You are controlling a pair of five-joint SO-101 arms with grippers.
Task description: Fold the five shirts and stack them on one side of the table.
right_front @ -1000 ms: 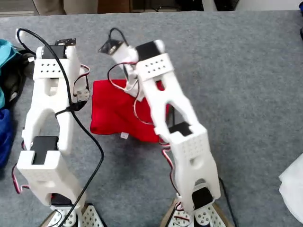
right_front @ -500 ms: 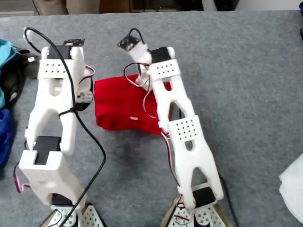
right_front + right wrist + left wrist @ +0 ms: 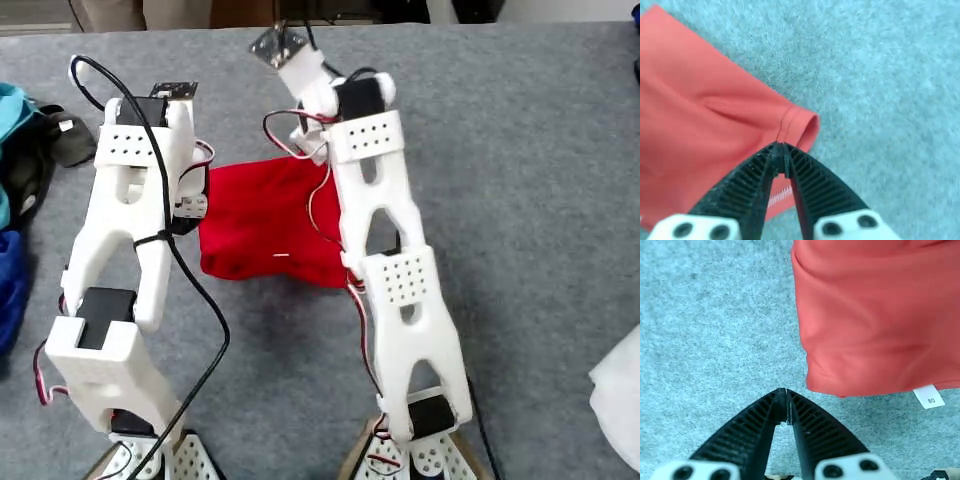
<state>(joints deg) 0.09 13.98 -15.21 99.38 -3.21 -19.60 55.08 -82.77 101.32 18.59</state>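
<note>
The red shirt (image 3: 255,220) lies folded into a compact block on the grey worktop (image 3: 520,150) between the two arms, which suggests the folding of this one is about done. The left claw (image 3: 785,395) is closed with nothing in it and hangs over bare worktop; the shirt's nearest corner sits just ahead of its tips and off to one side, apart from them, with the white tag (image 3: 929,397) sticking out of the fold beyond. The right claw (image 3: 781,150) is also closed, tips together over the stitched hem (image 3: 800,125) at the shirt's opposite edge; it seems to hover there with no cloth pinched. With one claw at each end, the pair is held well above the worktop, too high to nudge or lift the block. Far out past the left claw lie bunched clothes (image 3: 12,290), and a white cloth (image 3: 620,400) lies well beyond the right claw
</note>
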